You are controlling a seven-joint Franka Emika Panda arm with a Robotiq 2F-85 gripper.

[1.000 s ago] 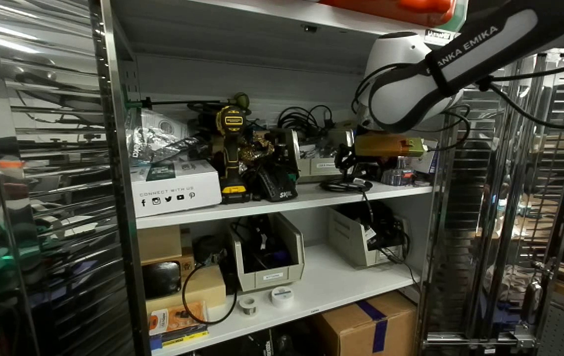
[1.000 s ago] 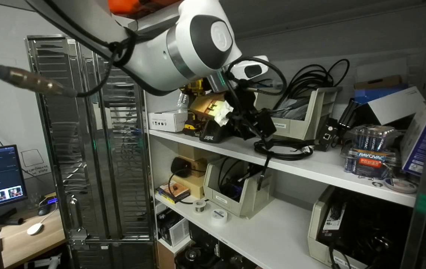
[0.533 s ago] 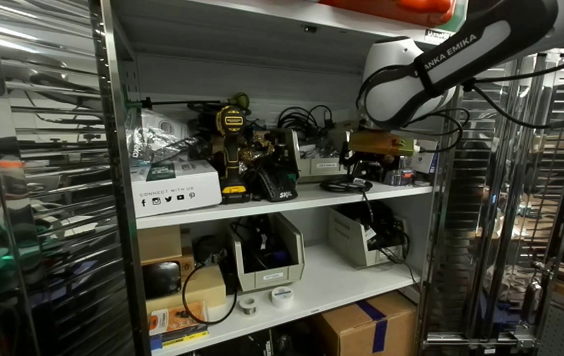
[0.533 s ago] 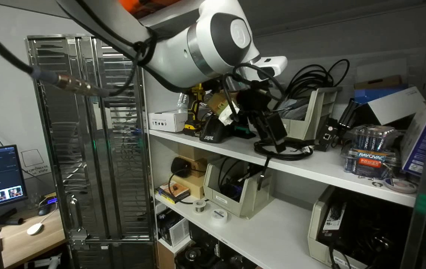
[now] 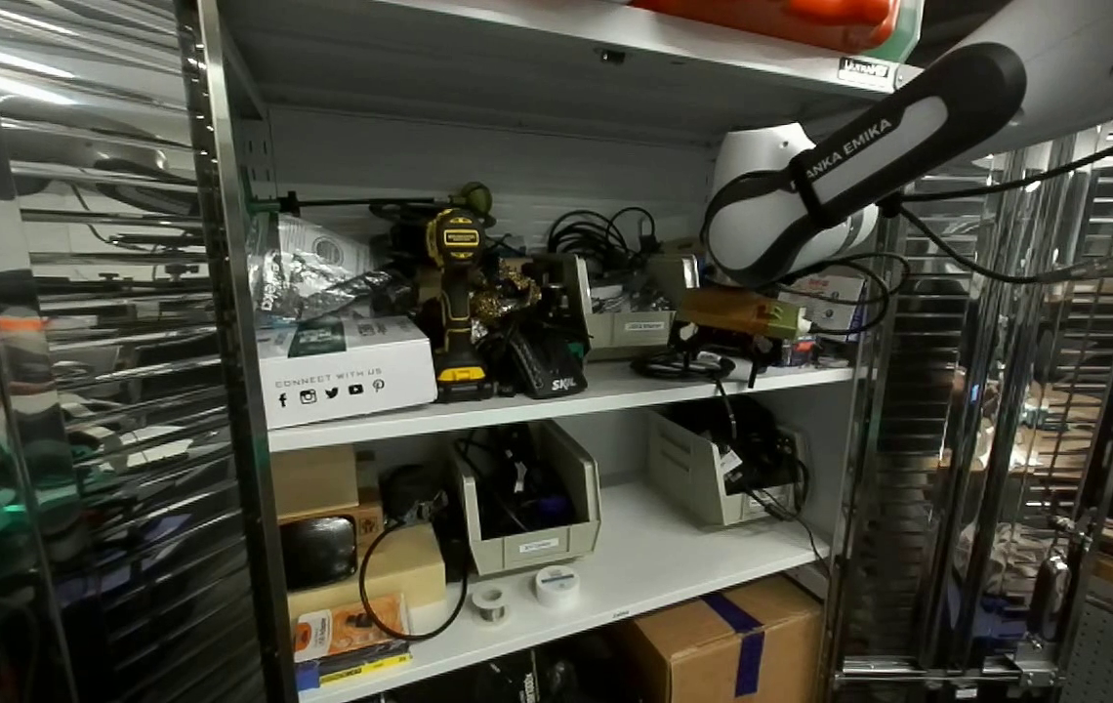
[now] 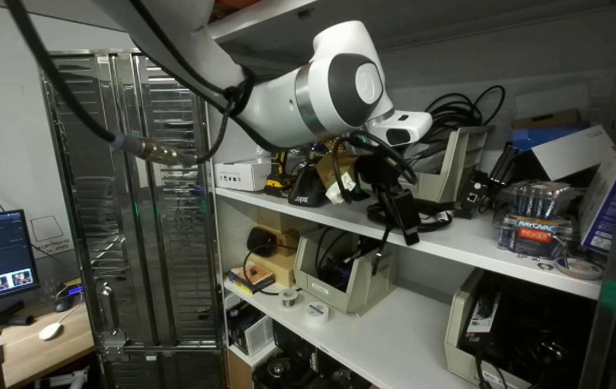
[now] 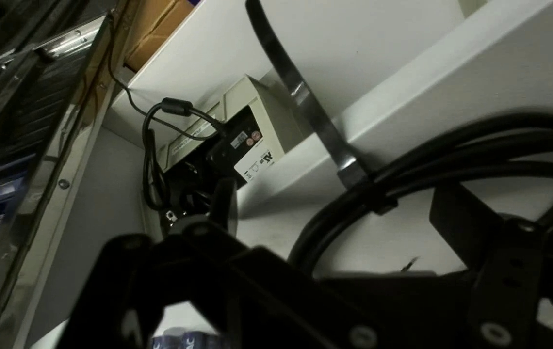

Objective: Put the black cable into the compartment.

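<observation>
The black cable (image 5: 659, 367) lies as a tied coil on the upper shelf near its front edge; it also shows in an exterior view (image 6: 433, 222). Its dark strap hangs over the edge. In the wrist view the cable (image 7: 327, 218) runs between my spread fingers; whether it lies at fingertip depth I cannot tell. My gripper (image 7: 339, 213) is open and holds nothing. In both exterior views the gripper (image 5: 721, 356) is low over the coil, at its front side (image 6: 402, 224). Open grey bins stand behind the coil (image 5: 630, 330) and on the lower shelf (image 5: 537, 549), (image 5: 742, 508).
The shelf edge (image 7: 417, 77) runs just below the gripper. Battery packs (image 6: 537, 227) and boxes stand beside the coil. A power drill (image 5: 459, 293) and white box (image 5: 351, 371) stand further along. Metal doors (image 6: 135, 216) flank the cabinet. Tape rolls (image 5: 556, 586) lie on the lower shelf.
The arm has come down, moving left in an exterior view and right in another, bringing the gripper from above the shelf down to the coil's front. The cable has not visibly moved.
</observation>
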